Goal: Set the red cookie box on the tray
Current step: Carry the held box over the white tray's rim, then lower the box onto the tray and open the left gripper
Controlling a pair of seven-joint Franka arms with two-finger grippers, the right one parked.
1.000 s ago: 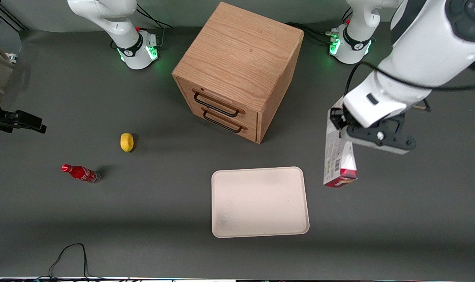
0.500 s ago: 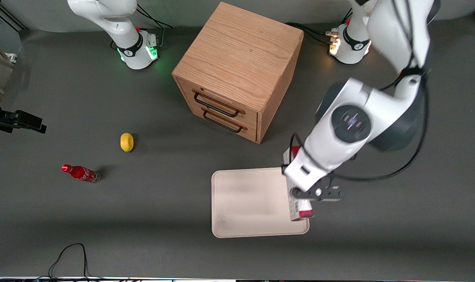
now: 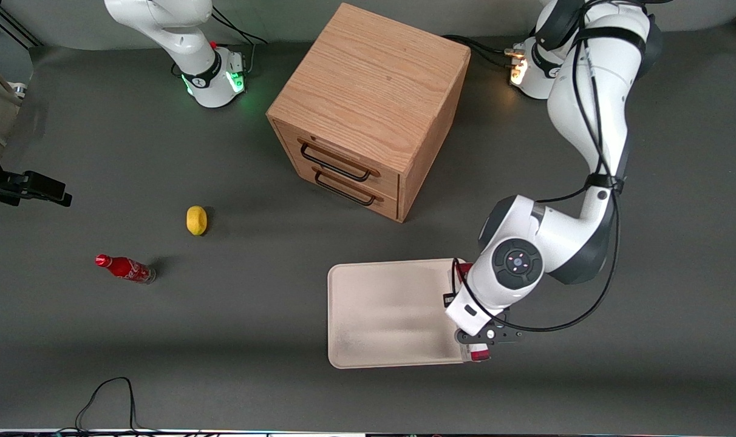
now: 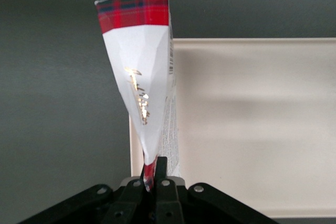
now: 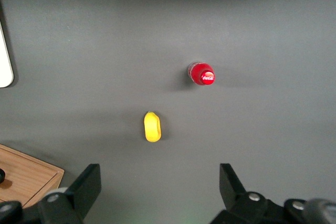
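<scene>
One red cookie box clamped in the gripper, seemingly over one tray's edge, two closed drawers

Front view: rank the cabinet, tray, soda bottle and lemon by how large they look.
1. Cabinet, largest.
2. Tray.
3. Soda bottle.
4. Lemon, smallest, though close to the bottle.
The gripper holds the cookie box over the tray's edge, jaws shut.

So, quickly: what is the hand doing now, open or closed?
Hand: closed on the box, over the tray's edge toward the working arm's end.
</scene>
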